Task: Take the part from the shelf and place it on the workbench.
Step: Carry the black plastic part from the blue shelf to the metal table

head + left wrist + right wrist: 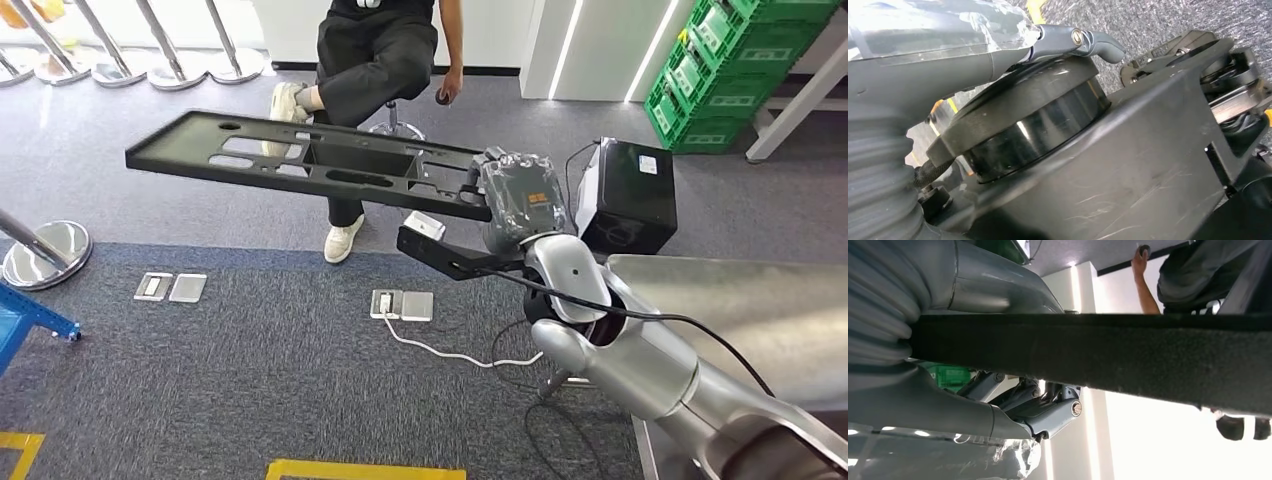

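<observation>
**Long part held at one end, carried over the floor**

The right hand (515,195) is gripping the black part (300,160), a long flat panel with cut-outs, by its near end. The rest of the panel is reaching out to the robot's left, roughly level and high above the grey carpet (260,360). In the right wrist view the fingers (1048,412) are clenching under the panel's dark edge (1098,355), with the thumb lying across its other face. The left hand (948,45) is hanging low beside the robot's body; one finger (1083,42) is showing extended, but whether that hand is released or clenched cannot be told.

A steel worktop (740,300) is showing at the robot's right, just beside the arm, and the part is not yet over it.

The likely trouble is leverage: with only one end grasped, the panel's long free span may be twisting in the grip and sagging or slipping during a turn. A person (380,60) is sitting just beyond the panel, so a swing could bring it against their legs. The black box (630,195) near the hand could also catch the panel's end.
</observation>
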Controlling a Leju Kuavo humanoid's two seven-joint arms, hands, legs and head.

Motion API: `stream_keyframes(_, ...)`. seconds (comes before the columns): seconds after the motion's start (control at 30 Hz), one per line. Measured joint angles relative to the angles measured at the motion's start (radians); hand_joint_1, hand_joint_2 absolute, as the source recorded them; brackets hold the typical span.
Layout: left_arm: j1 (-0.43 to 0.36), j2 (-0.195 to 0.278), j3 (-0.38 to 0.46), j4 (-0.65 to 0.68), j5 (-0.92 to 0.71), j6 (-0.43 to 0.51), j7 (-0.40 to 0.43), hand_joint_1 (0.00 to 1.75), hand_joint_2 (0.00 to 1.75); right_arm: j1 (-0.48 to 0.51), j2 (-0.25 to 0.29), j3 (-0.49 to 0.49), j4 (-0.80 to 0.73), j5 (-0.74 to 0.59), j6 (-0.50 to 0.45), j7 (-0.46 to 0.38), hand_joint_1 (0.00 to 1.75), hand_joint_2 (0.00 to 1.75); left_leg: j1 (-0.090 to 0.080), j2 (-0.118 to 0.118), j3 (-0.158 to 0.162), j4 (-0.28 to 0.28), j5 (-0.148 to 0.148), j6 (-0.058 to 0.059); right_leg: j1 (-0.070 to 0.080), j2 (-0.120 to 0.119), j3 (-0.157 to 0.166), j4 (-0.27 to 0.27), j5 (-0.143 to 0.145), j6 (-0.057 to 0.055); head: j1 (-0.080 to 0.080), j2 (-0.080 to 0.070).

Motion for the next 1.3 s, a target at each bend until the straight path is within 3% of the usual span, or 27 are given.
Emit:
stream_keyframes(0.1,0.0,-0.001,0.0,0.0,0.0,0.0,0.0,0.0,1.75,0.003,-0.001,-0.003,0.0,0.005,-0.001,0.0,1.75,1.75,-0.002,0.004,0.003,-0.018,0.0,0.017,-0.002,0.007,-0.008,0.001,0.004,0.016,0.003,0.0)
stream_keyframes(0.17,0.0,-0.002,0.0,0.0,0.0,-0.001,0.0,0.0,1.75,0.004,-0.003,-0.007,0.0,0.009,-0.001,0.0,1.75,1.75,0.001,0.012,0.006,-0.026,0.006,0.03,-0.003,-0.008,-0.024,0.039,-0.023,0.027,0.011,0.0)
stream_keyframes(0.27,0.001,-0.002,0.0,0.0,-0.001,-0.001,0.0,0.0,1.75,0.007,-0.004,-0.012,0.0,0.013,-0.001,-0.001,1.75,1.75,0.001,0.022,0.006,-0.029,0.008,0.038,-0.006,-0.033,-0.106,0.22,-0.107,0.038,0.033,0.0)
stream_keyframes(0.3,0.002,-0.002,0.0,0.0,-0.001,-0.001,0.0,0.0,1.75,0.01,-0.004,-0.013,0.0,0.015,-0.001,-0.001,1.75,1.75,0.0,0.025,0.006,-0.029,0.007,0.039,-0.007,-0.035,-0.129,0.268,-0.119,0.04,0.038,0.0)
stream_keyframes(0.33,0.002,-0.002,-0.001,0.0,-0.002,-0.001,0.0,0.0,1.75,0.013,-0.005,-0.014,0.0,0.016,-0.001,-0.001,1.75,1.75,0.0,0.028,0.007,-0.028,0.006,0.039,-0.008,-0.035,-0.135,0.281,-0.112,0.04,0.043,0.0)
stream_keyframes(0.37,0.002,-0.002,-0.001,0.0,-0.004,-0.001,0.0,0.0,1.75,0.015,-0.005,-0.016,0.0,0.019,-0.002,-0.001,1.75,1.75,0.0,0.03,0.009,-0.028,0.005,0.039,-0.008,-0.036,-0.121,0.249,-0.086,0.038,0.048,0.0)
stream_keyframes(0.43,0.002,-0.002,-0.002,0.0,-0.007,-0.001,0.0,0.0,1.75,0.017,-0.005,-0.019,0.0,0.024,-0.002,-0.001,1.75,1.75,-0.002,0.035,0.013,-0.027,0.0,0.036,-0.004,-0.05,-0.055,0.113,-0.02,0.027,0.06,0.0)
stream_keyframes(0.5,0.002,-0.002,-0.003,0.0,-0.008,-0.001,0.0,0.0,1.75,0.017,-0.005,-0.022,-0.001,0.029,-0.003,-0.001,1.75,1.75,-0.006,0.038,0.013,-0.024,-0.004,0.03,0.005,-0.066,-0.009,0.014,0.007,0.017,0.067,0.0)
stream_keyframes(0.57,0.002,-0.002,-0.005,0.0,-0.008,-0.001,0.0,0.0,1.75,0.018,-0.006,-0.025,-0.003,0.03,-0.003,-0.001,1.75,1.75,-0.01,0.043,0.012,-0.024,-0.006,0.021,0.01,-0.065,-0.006,-0.003,0.002,0.011,0.066,0.0)
stream_keyframes(0.67,0.002,-0.001,-0.006,0.0,-0.008,-0.001,0.0,0.0,1.75,0.018,-0.007,-0.029,-0.003,0.031,-0.003,0.0,1.75,1.75,-0.011,0.041,0.004,0.006,-0.034,0.005,-0.001,-0.055,0.002,-0.016,0.004,-0.001,0.059,0.0)
stream_keyframes(0.77,-0.005,0.0,-0.006,0.0,-0.008,-0.002,-0.001,0.0,1.75,0.021,-0.006,-0.031,-0.004,0.031,-0.003,0.0,1.75,1.75,-0.01,0.033,-0.07,0.183,-0.123,-0.01,-0.005,-0.047,0.008,-0.019,0.004,-0.011,0.043,0.0)
stream_keyframes(0.8,-0.008,0.0,-0.006,0.0,-0.008,-0.002,-0.002,0.0,1.75,0.023,-0.006,-0.031,-0.004,0.031,-0.003,0.0,1.75,1.75,-0.01,0.032,-0.094,0.239,-0.141,-0.013,-0.005,-0.042,0.008,-0.018,0.003,-0.012,0.038,0.0)
stream_keyframes(0.83,-0.009,0.0,-0.006,0.0,-0.008,-0.003,-0.002,0.0,1.75,0.024,-0.006,-0.031,-0.004,0.031,-0.003,0.0,1.75,1.75,-0.009,0.032,-0.104,0.263,-0.139,-0.016,-0.005,-0.037,0.009,-0.017,0.002,-0.012,0.034,0.0)
stream_keyframes(0.87,-0.009,0.0,-0.006,0.0,-0.008,-0.003,-0.002,0.0,1.75,0.025,-0.006,-0.031,-0.004,0.031,-0.003,0.0,1.75,1.75,-0.007,0.032,-0.097,0.247,-0.116,-0.017,-0.006,-0.03,0.01,-0.015,0.001,-0.011,0.031,0.0)
stream_keyframes(0.93,-0.006,0.0,-0.006,0.0,-0.007,-0.003,0.0,0.0,1.75,0.026,-0.006,-0.031,-0.004,0.031,-0.004,0.0,1.75,1.75,0.001,0.021,-0.05,0.131,-0.042,-0.02,-0.008,-0.016,0.01,-0.008,-0.004,-0.006,0.024,0.0)
stream_keyframes(1.0,-0.003,0.0,-0.007,0.0,-0.007,-0.002,0.0,0.0,1.75,0.027,-0.006,-0.031,-0.004,0.031,-0.005,0.0,1.75,1.75,0.008,-0.002,-0.014,0.027,-0.003,-0.016,-0.006,-0.003,0.001,0.002,-0.005,0.003,0.015,0.0)
stream_keyframes(1.1,-0.003,0.0,-0.009,0.0,-0.007,-0.002,-0.001,0.0,1.75,0.028,-0.006,-0.031,-0.004,0.031,-0.008,0.0,1.75,1.75,0.006,-0.009,-0.006,-0.007,-0.008,0.005,-0.005,0.009,-0.015,0.006,0.002,0.02,0.016,0.0)
stream_keyframes(1.17,-0.004,-0.001,-0.01,0.0,-0.007,-0.003,-0.002,0.0,1.75,0.027,-0.007,-0.031,-0.003,0.031,-0.01,-0.002,1.75,1.75,0.007,0.0,-0.002,-0.014,-0.003,0.018,-0.007,-0.002,-0.024,0.027,-0.013,0.03,0.023,0.0)
stream_keyframes(1.2,-0.003,-0.001,-0.011,0.0,-0.007,-0.003,-0.001,0.0,1.75,0.026,-0.007,-0.032,-0.003,0.03,-0.012,-0.003,1.75,1.75,0.009,0.005,0.0,-0.017,0.0,0.024,-0.007,-0.012,-0.04,0.063,-0.034,0.034,0.028,0.0)
stream_keyframes(1.3,-0.002,-0.001,-0.013,0.0,-0.007,-0.002,-0.001,0.0,1.75,0.025,-0.006,-0.032,-0.002,0.029,-0.018,-0.004,1.75,1.75,0.006,0.018,0.002,-0.018,-0.001,0.032,-0.011,-0.035,-0.125,0.245,-0.11,0.043,0.051,0.0)
